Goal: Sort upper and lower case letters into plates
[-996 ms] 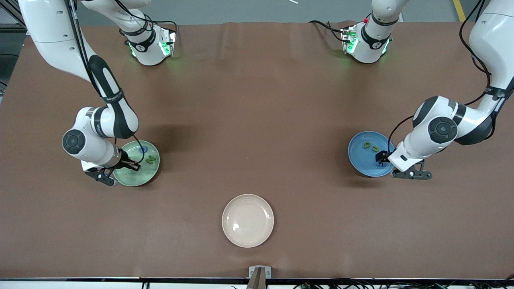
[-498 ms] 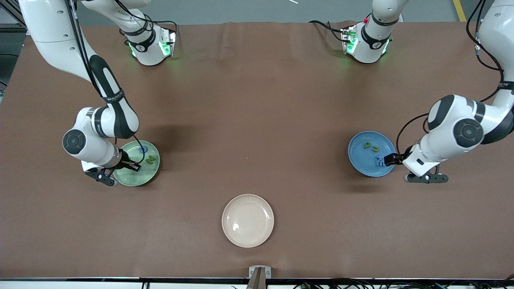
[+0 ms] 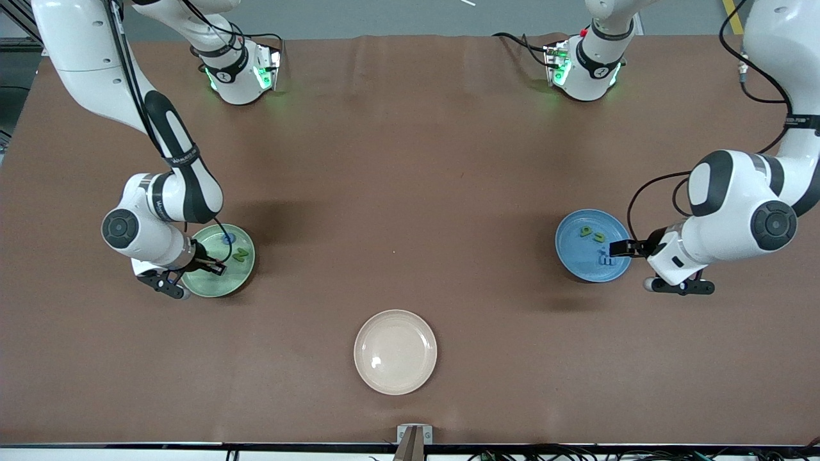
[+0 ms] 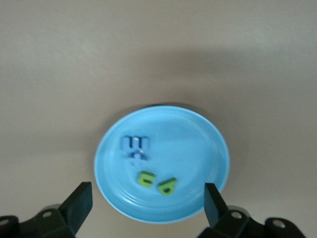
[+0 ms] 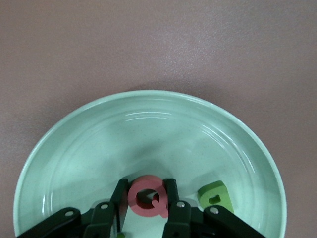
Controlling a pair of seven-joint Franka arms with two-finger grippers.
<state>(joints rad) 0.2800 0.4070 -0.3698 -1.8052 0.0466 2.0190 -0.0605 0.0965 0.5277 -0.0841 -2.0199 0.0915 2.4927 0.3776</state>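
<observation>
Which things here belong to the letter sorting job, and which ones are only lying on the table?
Belong to the job:
- mint green plate with green letter
- pink Q, gripped by the right gripper over that plate
- blue plate with two blue letters and two green letters
- left gripper, open, by the blue plate

Lying about:
- cream plate, nearest the front camera, holding no letters

Three plates stand on the table: a mint green plate (image 3: 220,260), a blue plate (image 3: 590,254) and a cream plate (image 3: 395,351). The blue plate holds four letters: two green (image 4: 157,182), two blue (image 4: 134,144). In the mint green plate four letters show: pinkish-red (image 5: 148,197), green (image 3: 240,255), blue (image 3: 228,239), a second green one (image 5: 215,196).
</observation>
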